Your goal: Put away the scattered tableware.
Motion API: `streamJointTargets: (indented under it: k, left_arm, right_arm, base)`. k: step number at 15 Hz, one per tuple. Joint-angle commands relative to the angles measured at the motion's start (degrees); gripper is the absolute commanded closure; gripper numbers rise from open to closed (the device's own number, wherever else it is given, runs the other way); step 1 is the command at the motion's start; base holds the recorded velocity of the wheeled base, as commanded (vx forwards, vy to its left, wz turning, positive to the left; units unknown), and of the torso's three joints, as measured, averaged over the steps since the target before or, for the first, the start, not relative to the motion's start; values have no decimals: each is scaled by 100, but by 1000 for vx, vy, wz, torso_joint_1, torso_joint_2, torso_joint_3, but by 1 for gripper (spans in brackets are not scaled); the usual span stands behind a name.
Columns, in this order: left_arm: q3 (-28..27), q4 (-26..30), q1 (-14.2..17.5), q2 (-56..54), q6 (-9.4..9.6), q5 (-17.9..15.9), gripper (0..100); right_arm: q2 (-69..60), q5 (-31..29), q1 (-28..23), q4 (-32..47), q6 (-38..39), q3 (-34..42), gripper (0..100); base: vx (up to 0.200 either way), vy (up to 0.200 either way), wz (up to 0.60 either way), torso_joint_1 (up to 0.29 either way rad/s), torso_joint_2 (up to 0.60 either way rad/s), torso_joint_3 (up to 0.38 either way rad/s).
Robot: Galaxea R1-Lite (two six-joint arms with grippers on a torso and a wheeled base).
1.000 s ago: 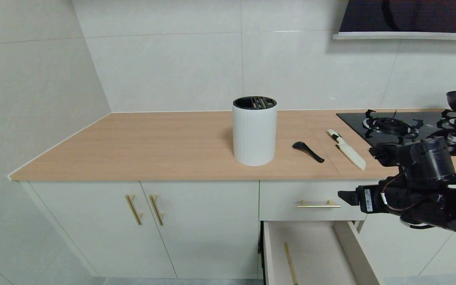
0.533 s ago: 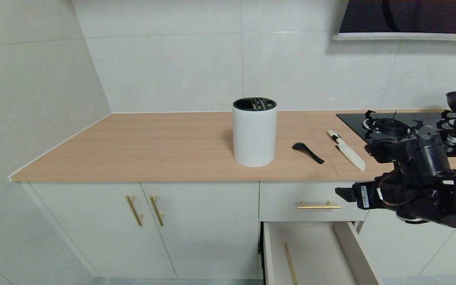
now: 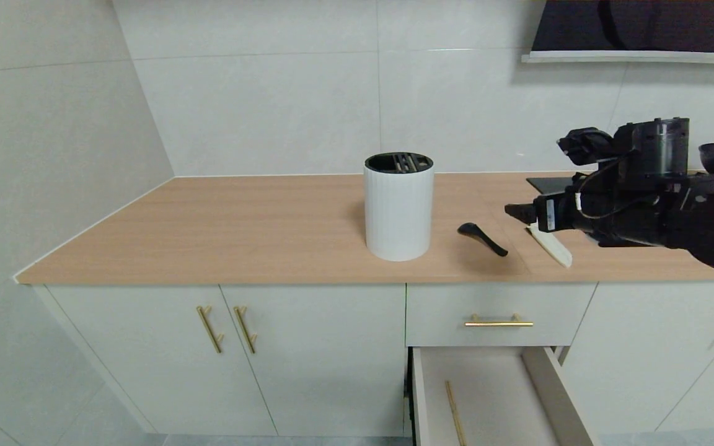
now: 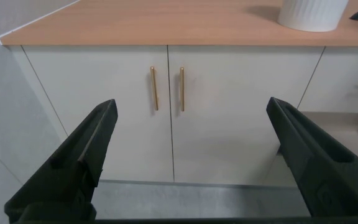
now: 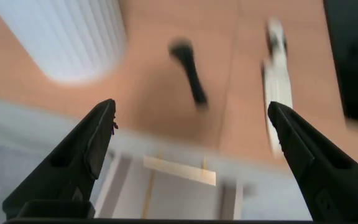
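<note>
**Spoon and knife on the counter, both grippers empty**

The black spoon [image 3: 482, 237] lies on the wooden countertop [image 3: 239, 229], just right of the white utensil holder [image 3: 398, 214], and the pale knife [image 3: 552, 246] lies further right. The right gripper [image 3: 515, 212] hovers above the knife, jaws spread wide, holding nothing. Below, the drawer [image 3: 422, 396] stands open with a chopstick [image 3: 455, 412] inside. The left gripper [image 4: 190, 106] hangs low before the cabinet doors [image 4: 166, 143], wide open and empty.

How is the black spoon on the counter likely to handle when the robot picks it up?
The black spoon looks small and thin, so it is probably light and stiff. It lies flat on the smooth wooden counter, so it may slide under a nudge and offer little height to pinch. Its rounded bowl end might let it rock.
</note>
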Motion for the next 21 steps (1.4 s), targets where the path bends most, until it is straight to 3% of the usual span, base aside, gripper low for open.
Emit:
streamJointTargets:
  k: [1,4,8,21]
  left_arm:
    - [0,-2,0,0,-4,0,0]
    - [0,-2,0,0,-4,0,0]
    - [0,-2,0,0,-4,9,0]
    - [0,-2,0,0,-4,9,0]
  right_arm:
    - [989,455,-219,-8,-91,-862,0]
    - [1261,842,-509,-87,-109,-458,0]
    - [1569,1431,-693,-668,-91,-528,0]
    - [3010,1431,-693,-808,-126,-1451,0]
  base:
    - [0,0,0,0,0,0]
    - [0,0,0,0,0,0]
    - [0,0,0,0,0,0]
    - [0,0,0,0,0,0]
